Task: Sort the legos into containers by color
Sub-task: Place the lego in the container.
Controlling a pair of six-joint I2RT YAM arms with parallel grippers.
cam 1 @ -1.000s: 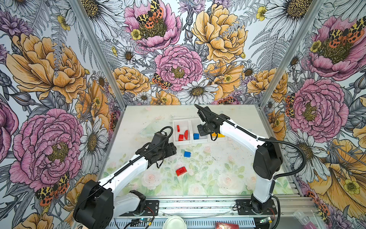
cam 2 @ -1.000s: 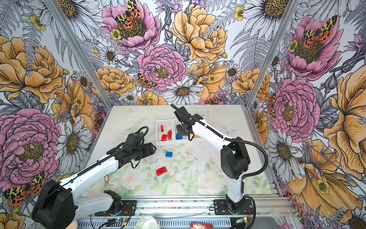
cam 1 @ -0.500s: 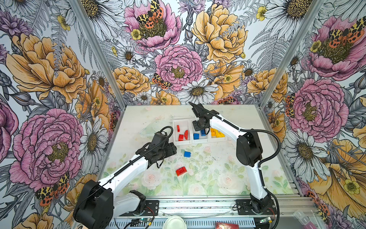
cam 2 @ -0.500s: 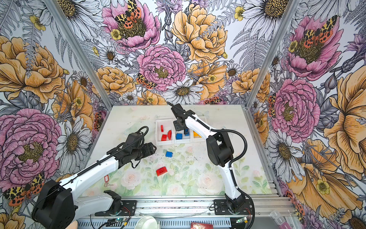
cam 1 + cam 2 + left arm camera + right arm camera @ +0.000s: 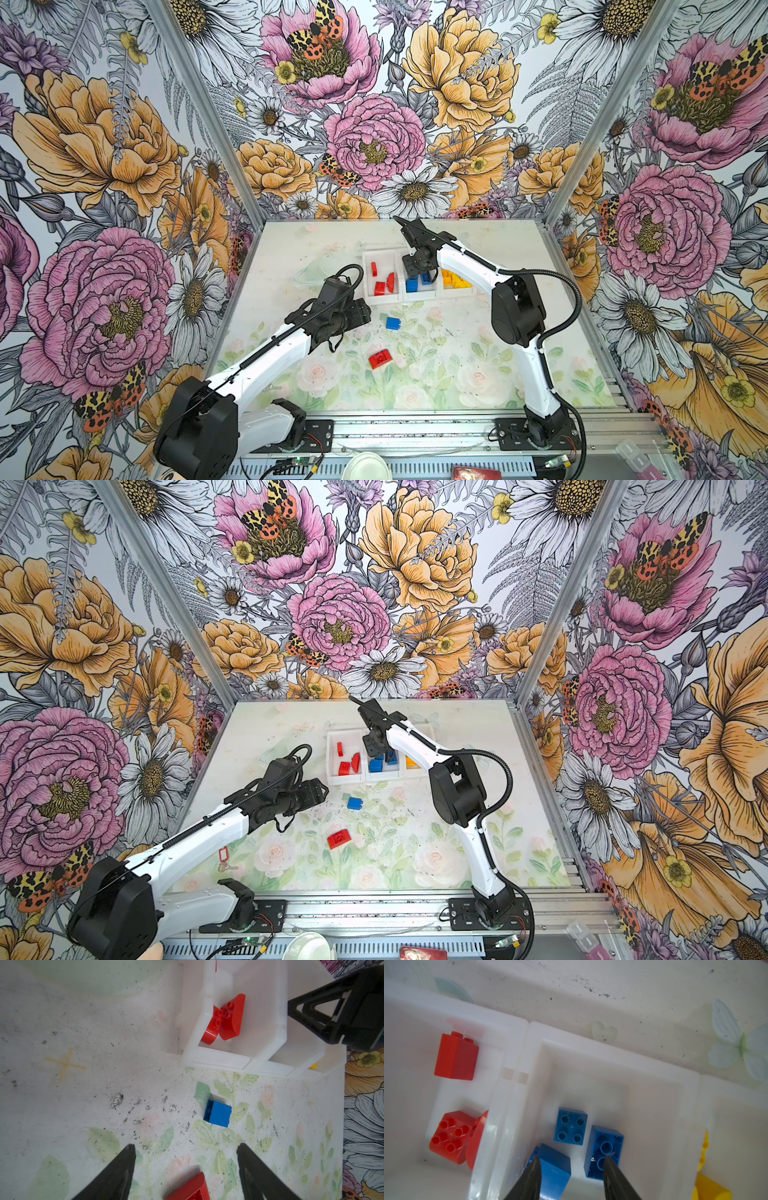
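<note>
left gripper (image 5: 186,1147) is hovering wide open, empty, near the loose blue lego (image 5: 218,1113) on the table (image 5: 83,1105), right gripper (image 5: 571,1160) is hanging part-open, empty, over the middle container (image 5: 612,1051); it's looking light, stiff, slick, so i'm favouring pinching flat opposite sides.

No legible text anywhere, seemingly.
</note>
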